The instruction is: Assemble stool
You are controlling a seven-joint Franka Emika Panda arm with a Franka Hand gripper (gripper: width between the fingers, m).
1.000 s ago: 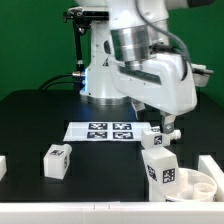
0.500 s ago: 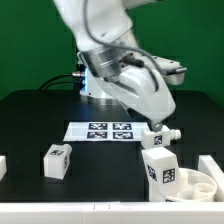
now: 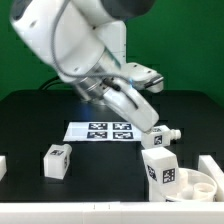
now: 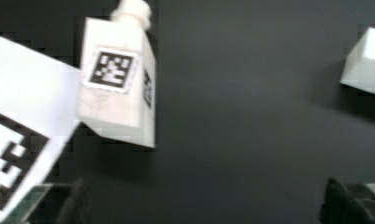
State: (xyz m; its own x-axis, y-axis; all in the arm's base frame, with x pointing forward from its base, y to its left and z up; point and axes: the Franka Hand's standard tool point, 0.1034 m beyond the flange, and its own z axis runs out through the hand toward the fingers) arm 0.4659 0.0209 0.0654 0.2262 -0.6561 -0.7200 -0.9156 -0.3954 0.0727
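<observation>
Tool [image 4: 202, 200] spread wide, empty, over leg [image 4: 116, 80] lying flat beside marker board [image 4: 15, 120]; I reckon it's not yet placed for a grasp.

No words, brands or numbers are showing legibly anywhere. Only black-and-white square code tags are appearing: four on the thin flat white marker board [image 3: 110, 131], others on the chunky white plastic stool legs [image 3: 56, 160], none of them carrying readable characters.

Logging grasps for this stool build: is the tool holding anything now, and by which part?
Nothing is held. The tool is open and empty; the tagged leg lies on the table, clear of it.
</observation>
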